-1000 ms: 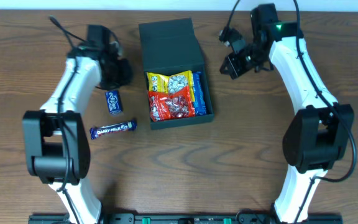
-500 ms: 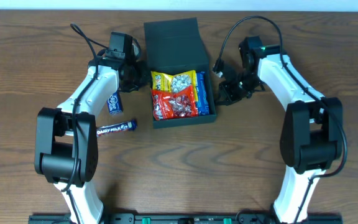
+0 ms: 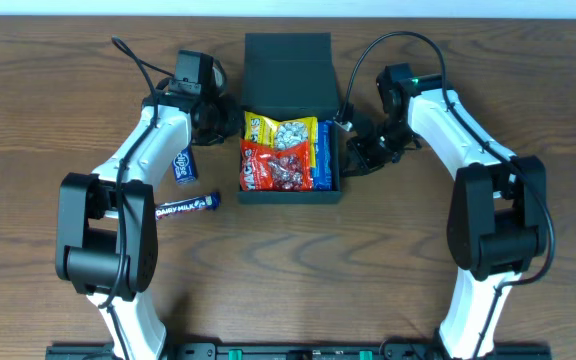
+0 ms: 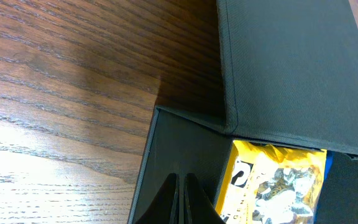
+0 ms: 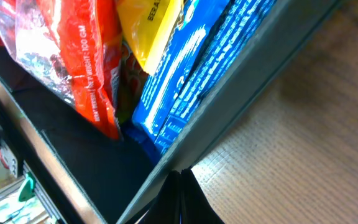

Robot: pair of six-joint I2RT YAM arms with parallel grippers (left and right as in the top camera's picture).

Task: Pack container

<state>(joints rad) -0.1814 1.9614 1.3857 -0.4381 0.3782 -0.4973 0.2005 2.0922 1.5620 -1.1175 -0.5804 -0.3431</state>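
Container (image 3: 288, 70) sits on the worktop (image 3: 368, 270), lid open, three packets (image 3: 273, 165) inside. We judge packing partial: chocolate bar (image 3: 182, 207) and small blue packet (image 3: 182, 163) lie outside. Left jaws and right jaws clenched empty at its walls.

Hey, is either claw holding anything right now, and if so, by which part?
Nothing is held. The left claw and the right claw are both shut, their tips at the container, one at each side wall.

Bright even light, soft shadows, sharp focus
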